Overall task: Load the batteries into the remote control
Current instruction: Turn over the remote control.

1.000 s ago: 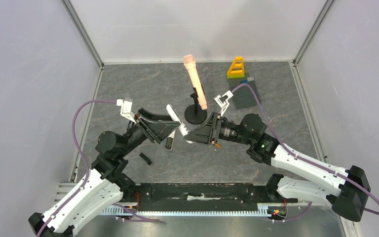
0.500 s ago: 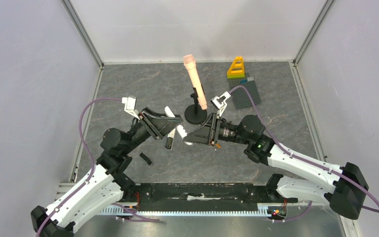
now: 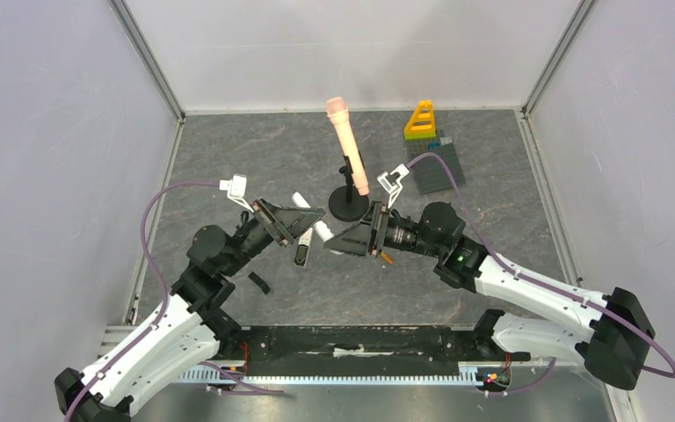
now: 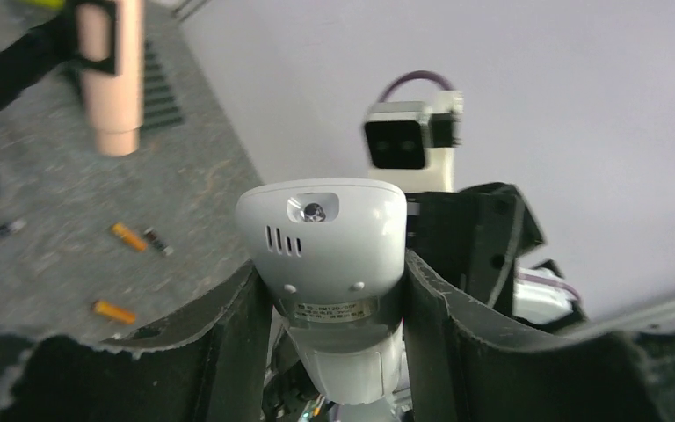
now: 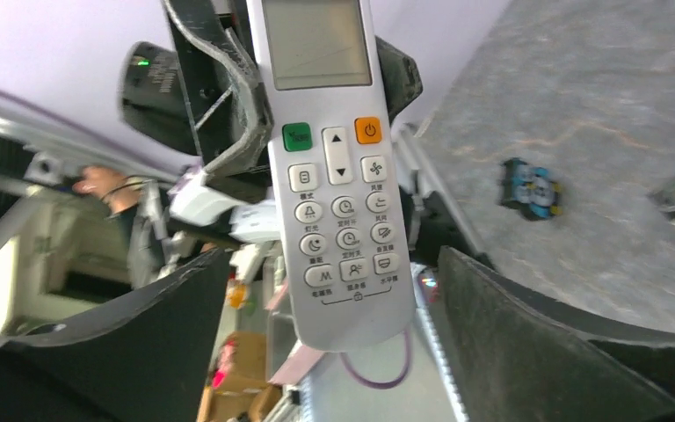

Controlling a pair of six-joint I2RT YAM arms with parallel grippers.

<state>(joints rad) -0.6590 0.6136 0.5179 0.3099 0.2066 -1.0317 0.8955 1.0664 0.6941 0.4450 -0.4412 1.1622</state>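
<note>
A grey stone-patterned surface [image 3: 228, 158] is lying between plain white walls, and both of my arms are reaching over its middle.

My left gripper [image 4: 330, 264] is clamping a white remote [image 4: 321, 220]. Its two black fingers [image 4: 228, 334] are pressing against the remote's long sides and holding it off the surface. In the top view the remote [image 3: 309, 217] is slanting between my two grippers, beside the black round stand [image 3: 349, 209] that is carrying a pink cylinder [image 3: 348, 149].

My right gripper [image 5: 334, 264] is standing open. Its fingers [image 5: 141, 352] are flanking the lower end of the remote [image 5: 338, 193], with a gap showing on either side. The remote's button face and screen are pointing at my right wrist camera.

The batteries [image 4: 128, 236] are lying loose on the surface, apart from the remote. My left wrist view is showing two orange ones and a dark one just beside the upper orange one. A further small piece at the left edge is too blurred to tell. In the top view one orange battery [image 3: 387, 258] is lying just beside my right gripper [image 3: 344, 242].

A second, white remote [image 3: 301, 255] is lying flat under my left gripper [image 3: 297, 221], and a short black strip [image 3: 259, 282] is lying nearer my left arm. A yellow triangular piece [image 3: 420, 119] and a dark grey plate [image 3: 435, 171] are sitting at the far right.
</note>
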